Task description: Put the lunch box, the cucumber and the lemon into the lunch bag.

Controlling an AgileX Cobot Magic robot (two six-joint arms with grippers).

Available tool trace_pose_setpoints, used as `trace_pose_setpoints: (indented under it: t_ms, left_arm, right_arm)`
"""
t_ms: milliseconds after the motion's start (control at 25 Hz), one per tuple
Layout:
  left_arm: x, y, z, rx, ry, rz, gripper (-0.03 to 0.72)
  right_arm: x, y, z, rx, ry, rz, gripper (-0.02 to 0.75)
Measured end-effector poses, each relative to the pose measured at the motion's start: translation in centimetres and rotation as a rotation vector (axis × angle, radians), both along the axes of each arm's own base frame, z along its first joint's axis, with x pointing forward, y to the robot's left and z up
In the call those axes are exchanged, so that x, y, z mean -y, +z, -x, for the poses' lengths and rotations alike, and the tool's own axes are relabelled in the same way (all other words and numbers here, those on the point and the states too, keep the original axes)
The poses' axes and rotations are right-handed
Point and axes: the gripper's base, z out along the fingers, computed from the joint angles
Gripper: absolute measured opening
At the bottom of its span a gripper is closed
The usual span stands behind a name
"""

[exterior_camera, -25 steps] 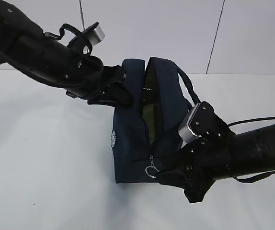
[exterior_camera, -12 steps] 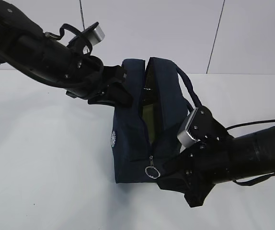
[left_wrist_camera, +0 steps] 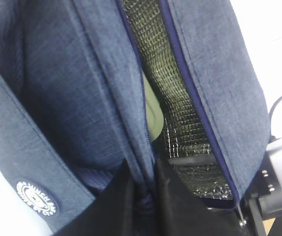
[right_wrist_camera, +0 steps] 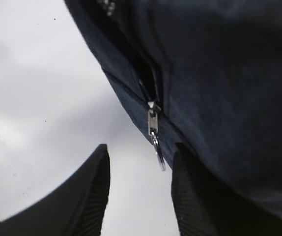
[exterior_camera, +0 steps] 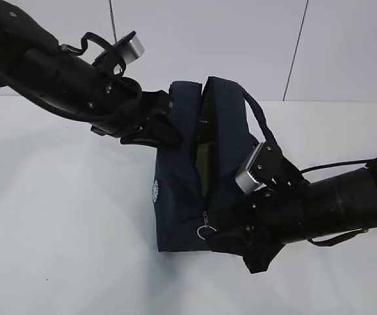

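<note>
The lunch bag (exterior_camera: 198, 170) stands upright on the white table (exterior_camera: 64, 249), a boxy shape of woven navy fabric with a small round white logo (exterior_camera: 155, 190) on its side and two loop handles (exterior_camera: 257, 121) at the top. Its zipper gapes along the front and top, showing a quilted silvery foil lining (left_wrist_camera: 180, 118) and a smooth pale green surface, probably the lunch box (left_wrist_camera: 152, 115), inside. A metal ring pull (exterior_camera: 206, 230) hangs at the low end of the zipper.

The left arm slants down from the upper left; its hand (exterior_camera: 165, 128) is pinched nearly closed on the bag's fabric edge beside the opening. The right arm comes in low from the right, and its hand (right_wrist_camera: 141, 191) stands half open, its ribbed black fingers (right_wrist_camera: 94, 196) on either side of the ring pull's line, gripping nothing.
</note>
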Motion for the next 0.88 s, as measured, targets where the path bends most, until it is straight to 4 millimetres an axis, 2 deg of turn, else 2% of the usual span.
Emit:
trace_pose_setpoints:
  t_ms: [240,880]
  left_arm:
    - [0.02,0.01,0.04,-0.005,-0.002,0.003,0.036]
    - [0.02,0.01,0.04,-0.005,-0.002,0.003,0.036]
  right_arm:
    - [-0.04,-0.96,-0.06,-0.030,0.001,0.008,0.346]
    - [-0.28,-0.83,-0.18,-0.032,0.000,-0.031,0.346]
